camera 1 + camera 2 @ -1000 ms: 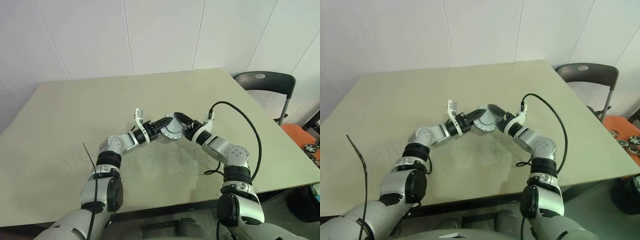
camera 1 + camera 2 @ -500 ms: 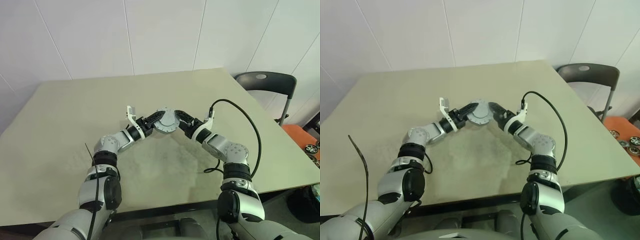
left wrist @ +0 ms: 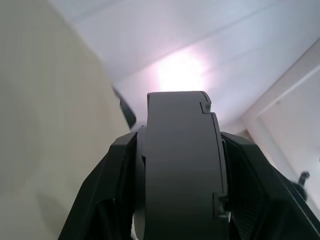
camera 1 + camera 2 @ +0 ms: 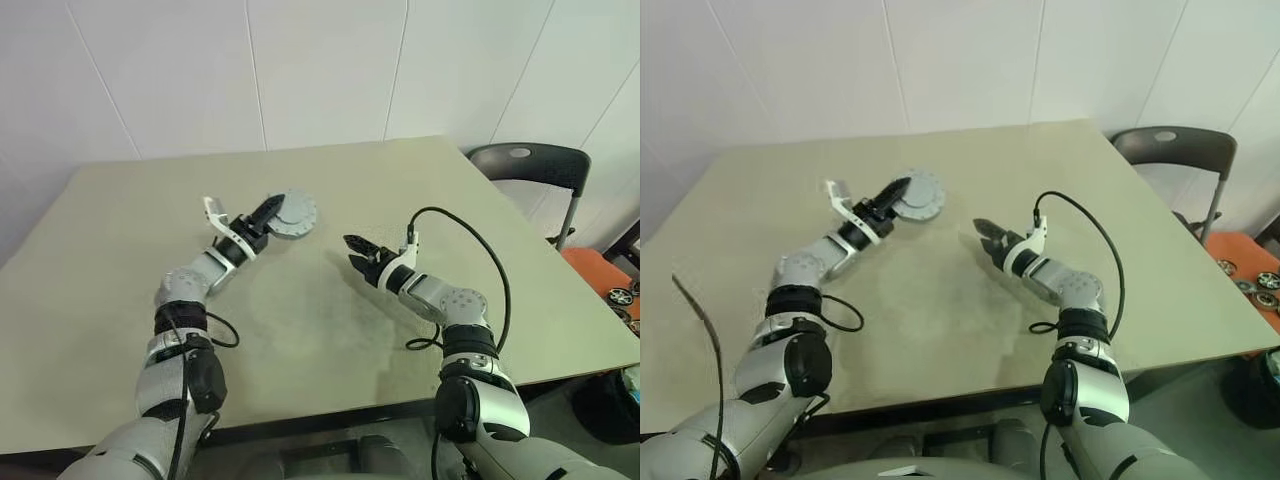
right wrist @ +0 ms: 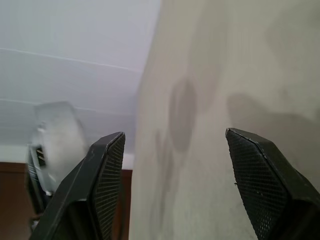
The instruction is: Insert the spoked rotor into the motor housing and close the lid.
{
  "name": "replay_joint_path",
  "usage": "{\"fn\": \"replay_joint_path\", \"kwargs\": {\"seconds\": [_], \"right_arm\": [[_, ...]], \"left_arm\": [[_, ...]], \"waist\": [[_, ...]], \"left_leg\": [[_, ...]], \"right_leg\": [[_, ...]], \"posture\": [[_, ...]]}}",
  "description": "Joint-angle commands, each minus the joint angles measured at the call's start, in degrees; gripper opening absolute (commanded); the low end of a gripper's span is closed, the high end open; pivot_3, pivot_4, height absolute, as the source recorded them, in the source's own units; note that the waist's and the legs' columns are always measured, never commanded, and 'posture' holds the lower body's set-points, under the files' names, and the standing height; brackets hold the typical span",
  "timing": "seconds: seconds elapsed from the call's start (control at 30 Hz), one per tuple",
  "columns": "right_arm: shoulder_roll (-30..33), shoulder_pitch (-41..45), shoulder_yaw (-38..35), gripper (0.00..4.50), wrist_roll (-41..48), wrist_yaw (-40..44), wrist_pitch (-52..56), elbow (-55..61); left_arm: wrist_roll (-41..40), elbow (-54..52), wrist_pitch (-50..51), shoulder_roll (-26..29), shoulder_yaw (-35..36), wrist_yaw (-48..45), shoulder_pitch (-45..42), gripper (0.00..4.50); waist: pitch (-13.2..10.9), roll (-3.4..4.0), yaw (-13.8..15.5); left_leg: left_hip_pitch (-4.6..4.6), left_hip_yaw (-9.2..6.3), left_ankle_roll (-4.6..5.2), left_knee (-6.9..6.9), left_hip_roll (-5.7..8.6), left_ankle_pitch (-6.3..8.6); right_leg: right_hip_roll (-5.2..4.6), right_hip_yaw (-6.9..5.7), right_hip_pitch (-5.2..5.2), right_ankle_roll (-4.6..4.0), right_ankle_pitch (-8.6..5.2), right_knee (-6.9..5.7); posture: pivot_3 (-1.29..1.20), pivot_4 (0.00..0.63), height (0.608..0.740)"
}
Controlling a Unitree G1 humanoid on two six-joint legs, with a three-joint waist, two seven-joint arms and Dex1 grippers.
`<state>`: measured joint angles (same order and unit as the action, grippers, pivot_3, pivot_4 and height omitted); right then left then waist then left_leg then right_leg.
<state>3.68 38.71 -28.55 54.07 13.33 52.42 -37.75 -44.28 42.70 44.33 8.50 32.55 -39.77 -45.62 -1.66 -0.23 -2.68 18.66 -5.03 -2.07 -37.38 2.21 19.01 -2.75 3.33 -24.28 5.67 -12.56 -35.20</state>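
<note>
My left gripper (image 4: 268,210) is shut on the motor housing (image 4: 292,213), a short round grey metal part held above the table (image 4: 120,260) left of centre. Edge-on in the left wrist view, the housing (image 3: 180,165) sits between the two black fingers. The face turned toward me is flat and grey; I cannot tell whether that is the lid. The spoked rotor is out of view. My right gripper (image 4: 356,250) stands open and holds nothing, low over the table to the right of the housing, well apart from it. Its fingers (image 5: 107,165) frame bare tabletop.
A black chair (image 4: 530,165) stands beyond the table's right back corner. A black cable (image 4: 470,235) loops over my right forearm. An orange object (image 4: 600,270) lies on the floor at the far right.
Both grippers were on the housing at the table's middle. The right one has let go and stands open; the left arm has carried the housing left and up.
</note>
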Motion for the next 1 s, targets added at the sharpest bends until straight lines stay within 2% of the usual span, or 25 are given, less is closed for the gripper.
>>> {"fn": "replay_joint_path", "kwargs": {"seconds": [0.03, 0.33, 0.5, 0.67, 1.0], "right_arm": [[0.3, 2.4, -0.1, 3.33, -0.5, 1.3, -0.5, -0.5], [0.1, 3.4, 0.1, 3.33, -1.9, 2.2, -0.4, -2.1], [-0.1, 3.7, 0.3, 3.33, -2.8, 2.5, -0.4, -3.0], [-0.2, 3.6, 0.1, 3.33, -3.5, 2.7, -0.4, -3.3], [-0.3, 2.2, 0.1, 3.33, -3.7, 2.6, 0.5, -1.7]], "left_arm": [[-2.2, -2.2, -2.0, 1.2, 1.5, -0.1, -0.3, 2.14], [-1.8, -1.9, -7.9, 8.1, 5.4, 2.7, 2.1, 2.14], [2.8, -0.2, -16.5, 11.0, 5.1, 9.4, 2.1, 2.14], [4.9, -2.4, -19.9, 11.6, 3.9, 13.1, 2.6, 2.14], [6.9, 0.6, -23.6, 13.3, 4.8, 16.4, 4.8, 2.14]], "waist": [[0.0, -0.03, 0.2], [0.0, -0.06, -0.7], [0.1, -0.15, -1.0], [0.1, -0.18, -0.9], [0.1, -0.21, -1.3]], "left_leg": [[0.00, -0.01, 0.00, 0.00, 0.02, 0.00], [0.00, -0.02, 0.00, 0.05, -0.02, 0.00], [0.02, -0.03, -0.02, 0.02, -0.03, -0.01], [0.06, -0.05, -0.02, 0.04, -0.03, -0.01], [0.08, -0.05, -0.02, 0.04, -0.03, -0.01]], "right_leg": [[-0.02, 0.00, 0.01, 0.00, 0.00, 0.01], [0.02, -0.01, -0.04, 0.00, 0.00, -0.02], [-0.03, -0.01, -0.04, 0.00, 0.00, -0.01], [-0.08, -0.02, -0.04, 0.01, 0.01, 0.03], [-0.10, -0.03, -0.07, 0.02, 0.02, 0.02]], "posture": [[0.00, 0.000, 0.740], [0.00, 0.000, 0.740], [0.00, 0.000, 0.740], [0.00, 0.000, 0.740], [0.00, 0.000, 0.740]]}}
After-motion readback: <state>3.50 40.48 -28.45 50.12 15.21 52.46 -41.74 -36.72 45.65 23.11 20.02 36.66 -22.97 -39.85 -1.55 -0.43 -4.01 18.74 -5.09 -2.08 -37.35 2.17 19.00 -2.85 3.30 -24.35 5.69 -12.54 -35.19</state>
